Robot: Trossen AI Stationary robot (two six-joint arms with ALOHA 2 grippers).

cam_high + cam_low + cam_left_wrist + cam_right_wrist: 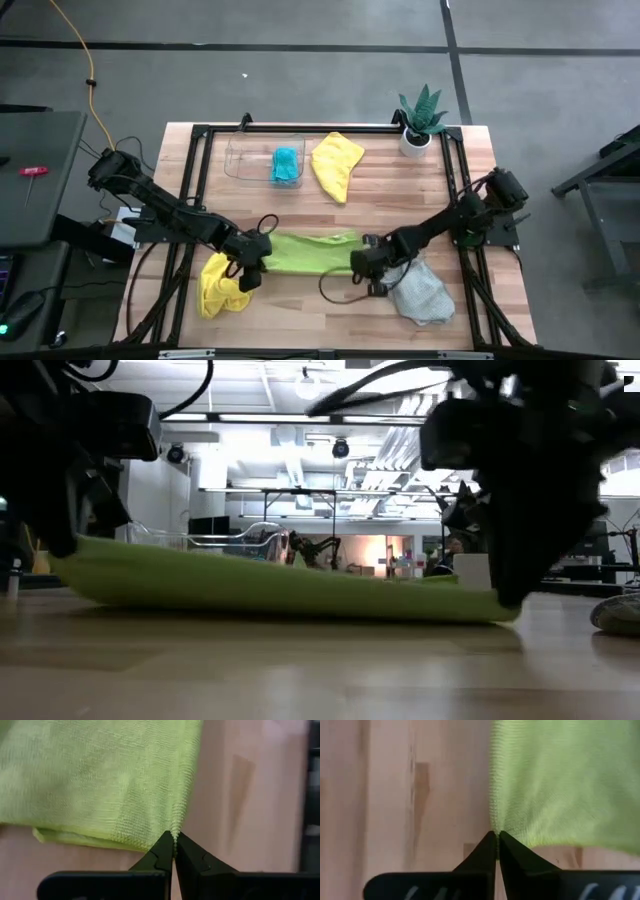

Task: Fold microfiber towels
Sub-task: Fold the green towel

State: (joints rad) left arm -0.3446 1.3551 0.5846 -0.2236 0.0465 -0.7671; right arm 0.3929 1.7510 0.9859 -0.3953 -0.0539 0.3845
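Note:
The lime green towel (305,252) lies as a long strip across the table's middle, between my two grippers. It also shows in the low view (280,585). My left gripper (256,264) is shut on its left end and my right gripper (362,262) is shut on its right end. A crumpled yellow towel (222,285) lies near the left gripper. A grey towel (420,290) lies near the right gripper. A second yellow towel (337,165) lies at the back. The teal towel (286,165) lies in the clear tray (240,160). My left gripper pinches the lime towel's left end at a corner on its hemmed edge (175,831) between its two fingertips. A second layer (55,836) shows beneath the top one. The left end (85,555) is raised a little off the table. My right gripper pinches the lime towel's right end at a corner on its edge (495,827) between its two fingertips. That end (490,608) sits low, at or just above the tabletop. The cloth spreads away from the fingers with light creases.
A potted plant (420,120) stands at the back right corner. The clear tray stands at the back, left of centre. A black frame (190,180) runs along the table's sides. Bare wood (320,310) lies along the near edge between the yellow and grey towels.

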